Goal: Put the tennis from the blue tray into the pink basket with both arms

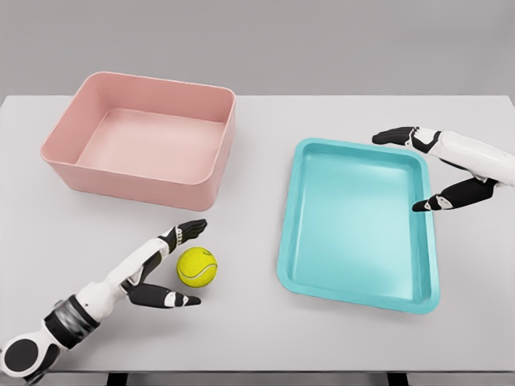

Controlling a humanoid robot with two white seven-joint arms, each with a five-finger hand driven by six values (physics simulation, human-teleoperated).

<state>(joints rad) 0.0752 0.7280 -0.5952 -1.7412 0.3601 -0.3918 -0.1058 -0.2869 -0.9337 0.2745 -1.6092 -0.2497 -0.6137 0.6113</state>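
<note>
Already off the blue tray [360,283], the tennis ball [197,267] lies on the table [257,338], flanked by the left hand [165,269], fingers spread, holding nothing. Next: close, lift toward the pink basket [211,165] at eleven o'clock. The right hand [438,173] hovers released at three o'clock.

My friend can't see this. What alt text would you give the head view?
A yellow tennis ball lies on a white table between the spread fingers of the robot's left hand, outside the empty blue tray. An empty pink basket sits behind; the open right hand hovers over the tray's far right edge.
</note>
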